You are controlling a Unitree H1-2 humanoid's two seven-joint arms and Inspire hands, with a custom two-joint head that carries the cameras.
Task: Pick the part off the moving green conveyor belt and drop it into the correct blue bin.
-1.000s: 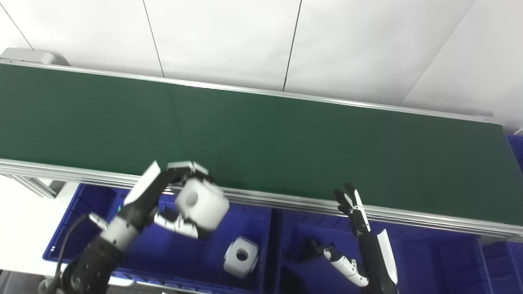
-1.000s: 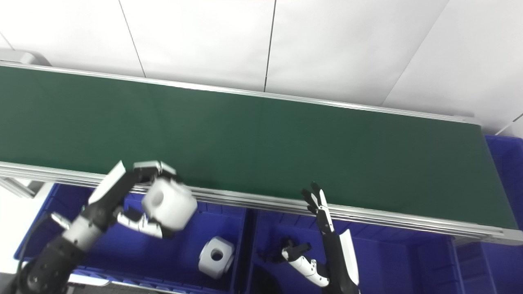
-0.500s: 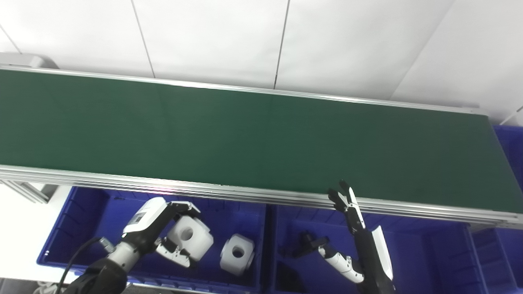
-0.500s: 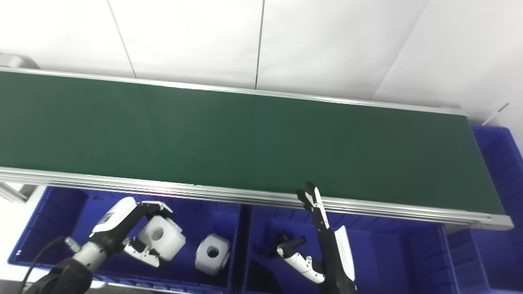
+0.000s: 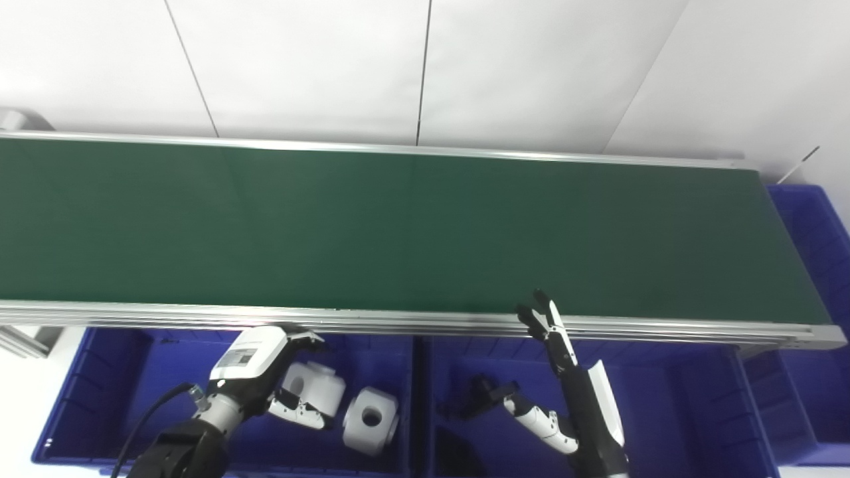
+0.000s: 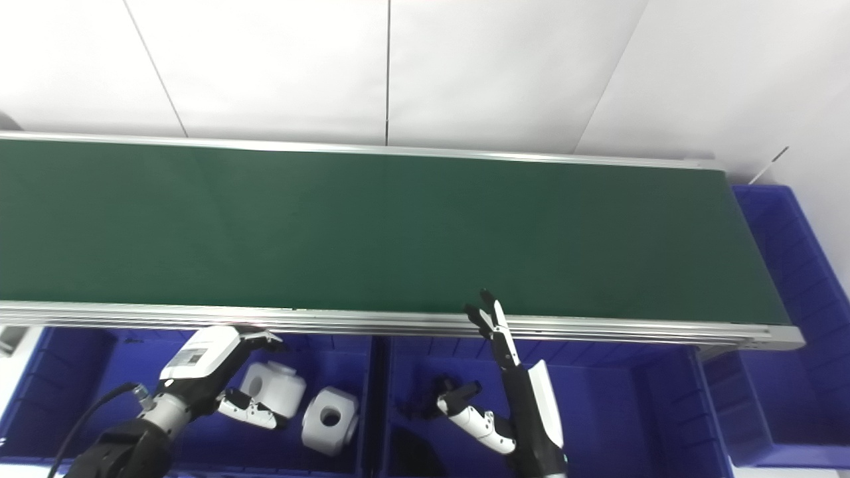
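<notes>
the left hand [image 5: 265,378] sits low inside the left blue bin [image 5: 119,372], just below the near rail of the green conveyor belt [image 5: 398,232]; its fingers [image 5: 302,415] curl around a white part [image 5: 315,392] with a round hole in its face, and whether they grip it firmly or are loosening i cannot tell; the part looks close to the bin floor, which suits a release from low down rather than a throw; a second white part [image 5: 370,420] of the same shape lies just beside it in the same bin, on the side nearer the divider, so this bin seems the right one for that kind; the belt itself shows no part on it; the right hand [image 5: 564,372] is held upright beyond the divider, over the right blue bin [image 5: 697,411], fingers spread and holding nothing, tips near the belt's near rail; it appears to wait there, ready for whatever the belt brings; a dark shape lies in that bin below its thumb, too unclear to name; the task looks almost done, with letting go left.
</notes>
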